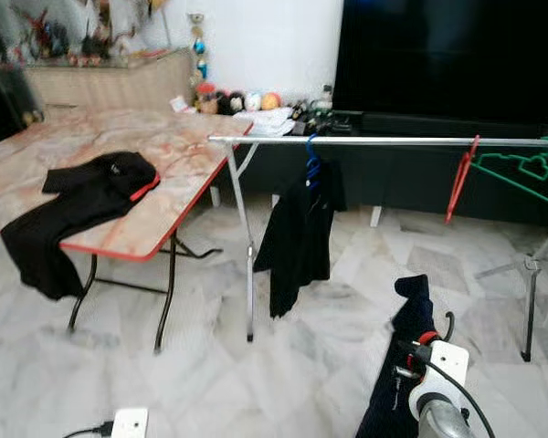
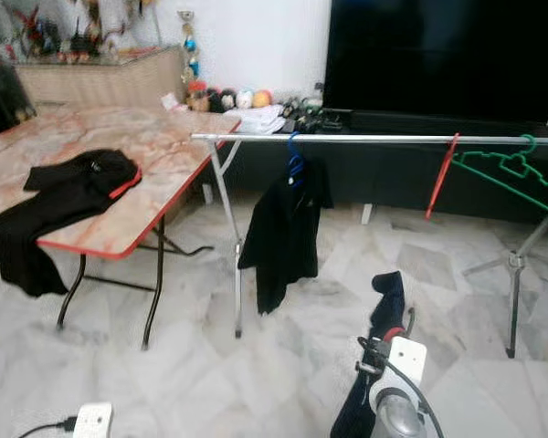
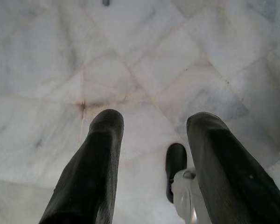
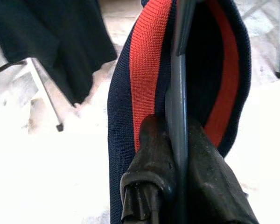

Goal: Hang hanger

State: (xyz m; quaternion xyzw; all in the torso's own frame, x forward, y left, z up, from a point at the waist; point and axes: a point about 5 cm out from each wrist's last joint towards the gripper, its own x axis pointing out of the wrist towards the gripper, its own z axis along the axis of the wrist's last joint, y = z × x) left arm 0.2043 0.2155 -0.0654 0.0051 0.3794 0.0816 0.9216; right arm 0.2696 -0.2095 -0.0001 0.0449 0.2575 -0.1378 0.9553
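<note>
Hanger point(image 4: 181, 70), grey, carrying a navy garment point(image 4: 130, 112) with red collar band: clamped between the closed fingers of the right gripper point(image 4: 175, 154), low at about 5 o'clock in the head views, garment trailing toward the floor. Rail point(image 1: 384, 141) of the drying rack: long axis running 9 to 3 o'clock, lying up and ahead of the load at roughly 12 o'clock. Occupants: blue hanger point(image 1: 312, 162) with dark shirt, red hanger point(image 1: 460, 178), green hanger point(image 1: 521, 172); free span between blue and red (likely slot). Left gripper point(image 3: 151, 158): fingers spread, empty, pointing at floor tiles; right arm is nearer the rail
</note>
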